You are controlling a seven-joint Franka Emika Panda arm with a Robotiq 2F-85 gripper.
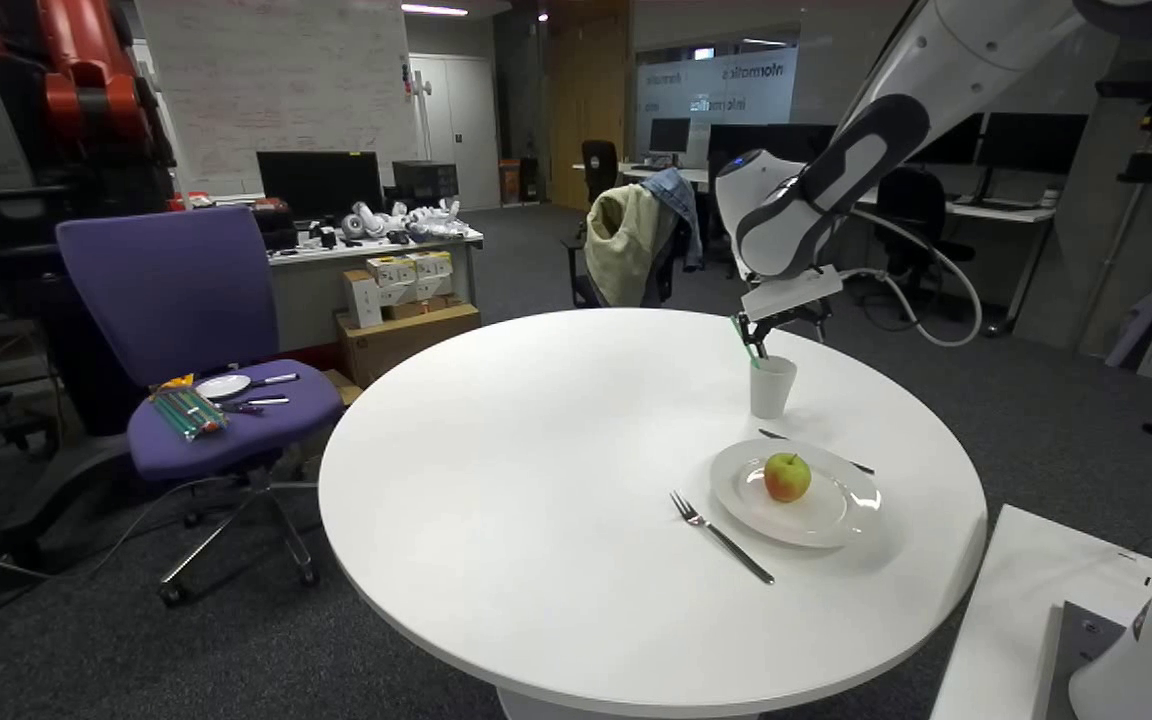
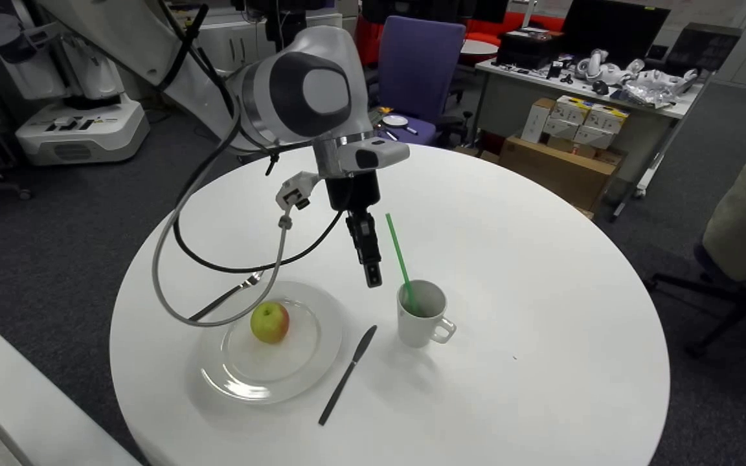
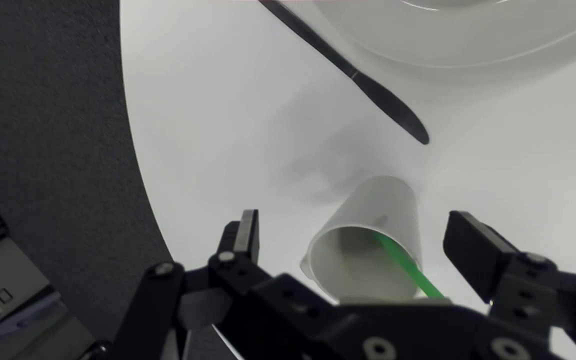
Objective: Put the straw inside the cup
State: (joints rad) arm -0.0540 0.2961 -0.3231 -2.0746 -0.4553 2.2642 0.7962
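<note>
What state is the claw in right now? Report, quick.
Claw: open, its fingers apart, holding nothing; the straw leans inside the cup.

Table [image 1: 536,450]: round, white, smooth top; curved edge shows in both exterior views.
Plate [image 2: 327,343]: white, round, wide-rimmed, lies flat; glints on the rim.
Cup [image 2: 415,330]: white, upright, side handle; stands apart from the plate.
Knife [image 2: 346,378]: dark, lies flat between plate and cup, blade end nearer the cup, apart from it.
Fork [image 1: 731,546]: dark handle, paler tines; lies flat just beside the plate, on the side opposite the knife.
</note>
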